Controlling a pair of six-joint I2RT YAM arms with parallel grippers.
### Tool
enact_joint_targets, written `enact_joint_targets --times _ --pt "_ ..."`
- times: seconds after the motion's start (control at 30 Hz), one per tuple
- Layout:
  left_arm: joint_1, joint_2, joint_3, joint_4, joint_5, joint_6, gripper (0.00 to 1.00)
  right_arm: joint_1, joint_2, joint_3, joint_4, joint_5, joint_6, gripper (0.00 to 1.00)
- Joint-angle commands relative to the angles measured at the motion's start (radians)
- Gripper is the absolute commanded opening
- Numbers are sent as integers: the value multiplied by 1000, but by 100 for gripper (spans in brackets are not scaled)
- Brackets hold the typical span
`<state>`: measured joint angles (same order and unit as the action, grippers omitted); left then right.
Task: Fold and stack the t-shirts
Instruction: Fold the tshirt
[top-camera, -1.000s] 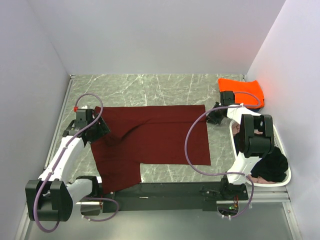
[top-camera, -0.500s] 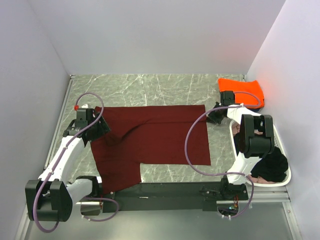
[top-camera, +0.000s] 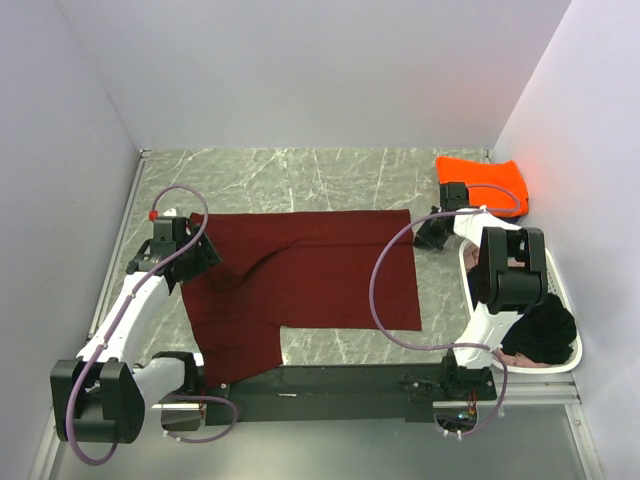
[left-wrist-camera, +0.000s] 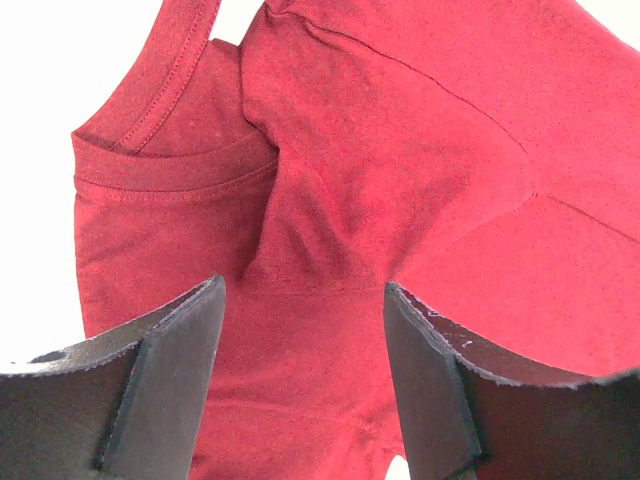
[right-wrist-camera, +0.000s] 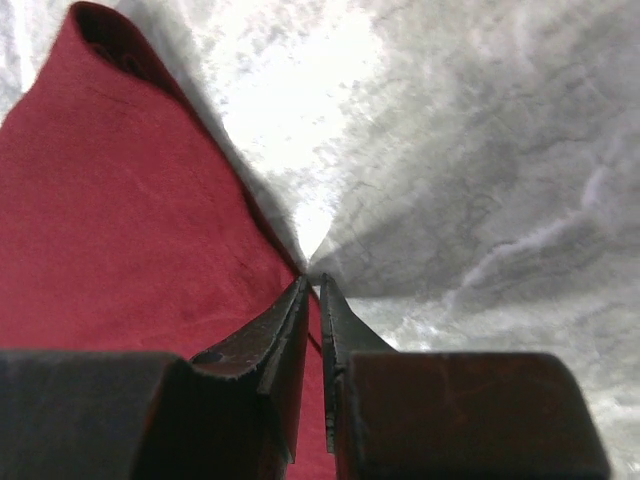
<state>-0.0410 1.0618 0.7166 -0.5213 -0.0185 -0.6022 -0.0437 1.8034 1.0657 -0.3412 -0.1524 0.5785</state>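
A dark maroon t-shirt (top-camera: 310, 265) lies spread flat on the marble table, with one sleeve hanging toward the near edge. My left gripper (top-camera: 203, 256) is open and hovers over the shirt's left end. In the left wrist view its jaws (left-wrist-camera: 305, 290) straddle the cloth (left-wrist-camera: 400, 150) just below the collar. My right gripper (top-camera: 430, 233) is at the shirt's far right corner. In the right wrist view it (right-wrist-camera: 312, 280) is shut on the maroon edge (right-wrist-camera: 110, 230). A folded bright orange t-shirt (top-camera: 485, 180) lies at the back right.
A white perforated basket (top-camera: 572, 350) stands at the right edge behind my right arm, with a black t-shirt (top-camera: 545, 330) bunched inside it. White walls close in the table on the left, back and right.
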Motion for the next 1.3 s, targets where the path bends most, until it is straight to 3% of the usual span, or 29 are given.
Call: enact_joint_targets --times 0.0,0.17,0.53,1.0,1.1,1.17,1.27 --pt "-3 -14 -3 27 -12 18 70 1 -74 28 -33 56 -9 17" --pt "-3 -11 -3 30 -11 19 70 16 -104 51 -13 7 -14 17" --pt "-8 -5 -5 29 -6 18 70 39 13 76 11 -30 -3 17" --pt "-68 17 10 -22 -50 -47 72 39 -51 56 -54 106 -68 19" --pt "-82 20 6 -36 -78 -86 75 77 -113 62 -76 128 -83 21" --pt "-82 20 -5 -39 -93 -106 83 114 -145 54 -84 122 -95 23" --pt "-82 18 -29 -23 -97 -137 93 192 -216 22 -49 62 -111 35"
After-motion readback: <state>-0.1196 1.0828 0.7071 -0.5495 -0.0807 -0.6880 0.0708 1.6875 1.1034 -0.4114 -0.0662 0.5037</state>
